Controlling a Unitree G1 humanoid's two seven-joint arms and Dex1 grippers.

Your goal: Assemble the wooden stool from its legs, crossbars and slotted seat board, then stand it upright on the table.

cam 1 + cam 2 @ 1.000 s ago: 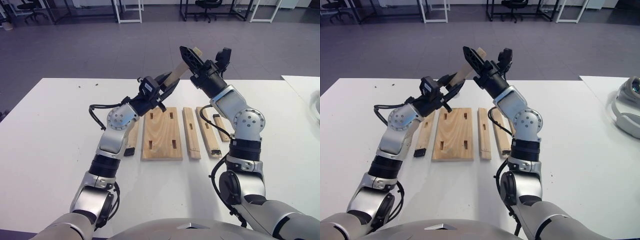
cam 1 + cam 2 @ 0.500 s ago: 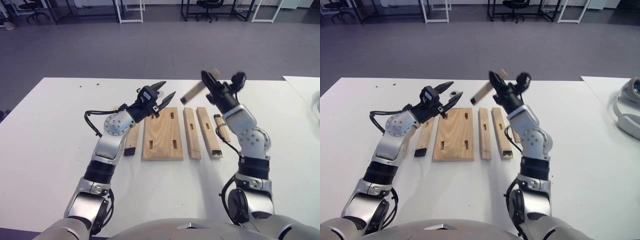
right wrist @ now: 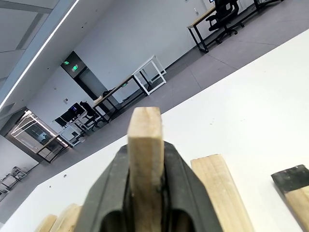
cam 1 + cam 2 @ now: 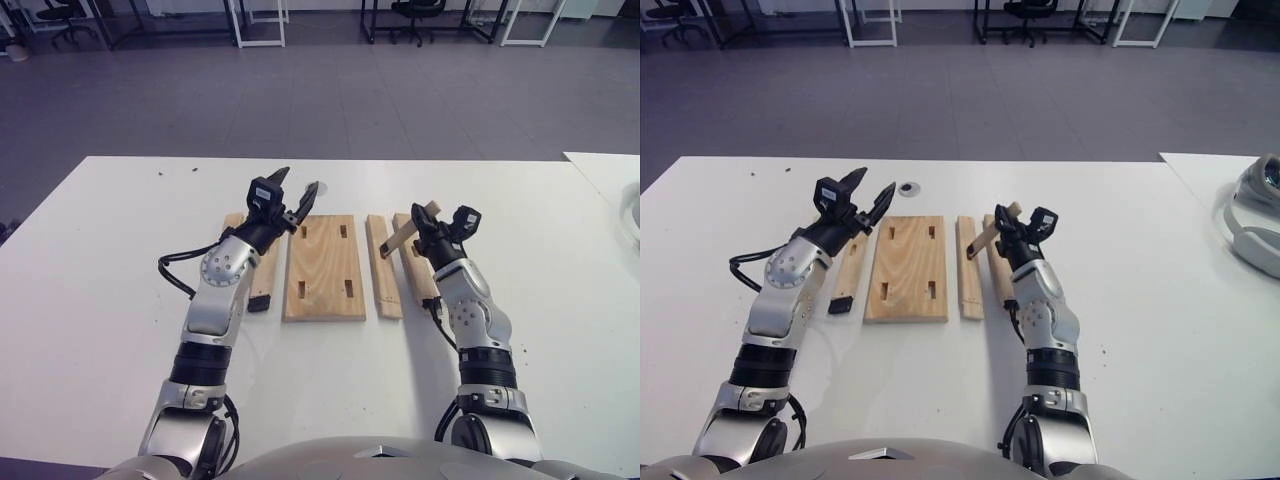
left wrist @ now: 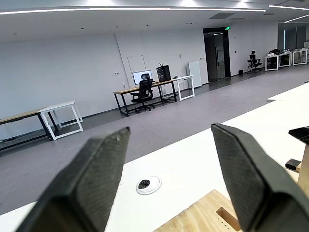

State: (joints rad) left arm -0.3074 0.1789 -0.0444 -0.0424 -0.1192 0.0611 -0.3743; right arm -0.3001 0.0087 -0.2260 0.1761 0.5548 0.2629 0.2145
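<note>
Seat board (image 4: 323, 266) between legs (image 4: 383, 265) (on table (image 4: 100, 260))

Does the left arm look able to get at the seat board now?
Probably yes: the open left gripper hovers by the far left corner of the seat board, nothing lies on the board, and the right gripper, shut on a wooden piece, is off to the other side.

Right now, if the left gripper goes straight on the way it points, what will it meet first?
Probably nothing: the left gripper, open, aims above the table, over the grommet and beyond the far edge. The way looks free, though depth is unclear.
</note>
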